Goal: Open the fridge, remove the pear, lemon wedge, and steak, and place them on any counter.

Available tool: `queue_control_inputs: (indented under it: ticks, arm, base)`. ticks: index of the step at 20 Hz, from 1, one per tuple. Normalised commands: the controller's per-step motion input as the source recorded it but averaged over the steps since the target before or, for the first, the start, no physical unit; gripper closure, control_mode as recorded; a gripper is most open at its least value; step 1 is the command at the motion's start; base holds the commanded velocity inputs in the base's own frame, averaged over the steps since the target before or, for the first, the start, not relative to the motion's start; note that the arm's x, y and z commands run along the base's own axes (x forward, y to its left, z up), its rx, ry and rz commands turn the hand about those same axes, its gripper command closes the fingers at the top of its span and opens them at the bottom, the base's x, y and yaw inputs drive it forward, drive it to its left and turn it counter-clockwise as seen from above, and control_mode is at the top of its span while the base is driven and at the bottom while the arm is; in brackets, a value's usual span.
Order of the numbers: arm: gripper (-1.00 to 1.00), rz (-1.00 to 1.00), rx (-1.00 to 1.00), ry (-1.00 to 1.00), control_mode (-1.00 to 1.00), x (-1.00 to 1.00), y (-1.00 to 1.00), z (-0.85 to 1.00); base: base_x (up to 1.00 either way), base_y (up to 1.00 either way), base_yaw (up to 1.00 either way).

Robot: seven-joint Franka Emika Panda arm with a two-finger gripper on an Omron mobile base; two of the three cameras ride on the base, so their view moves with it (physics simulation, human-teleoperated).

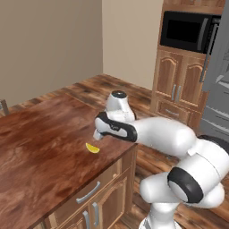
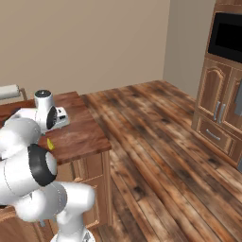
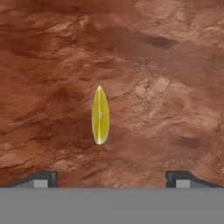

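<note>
- The lemon wedge lies on the counter, near its right edge, above the cabinet fronts.
- The tool hangs right over the wedge with its jaws spread wide and nothing between them; the wedge sits apart from both tips.
- This looks like the release step for the wedge. To do it well, lift straight up so neither tip brushes the tiny slice toward the edge.
- Next, turn to the fridge at the far right for what is left.
- Count: one lemon wedge on the counter; no pear or steak on the part of it in view.
- One microwave, set in the tall cabinet left of the fridge.
</note>
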Motion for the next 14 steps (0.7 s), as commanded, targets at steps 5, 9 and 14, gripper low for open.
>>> queue_control_inputs:
  ticks: [5, 9, 14]
  arm:
    - [-1.00, -0.11, 0.00, -0.02, -1.00, -0.40, -0.52, 1.00]
    - [-1.00, -0.16, 0.00, -0.02, -1.00, -0.35, -0.53, 1.00]
    - [-1.00, -0.22, 0.00, 0.00, -1.00, -0.45, -0.60, 1.00]
  base:
    - [0.00, 0.00, 0.00]
    - [0.00, 0.00, 0.00]
    - [0.00, 0.00, 0.00]
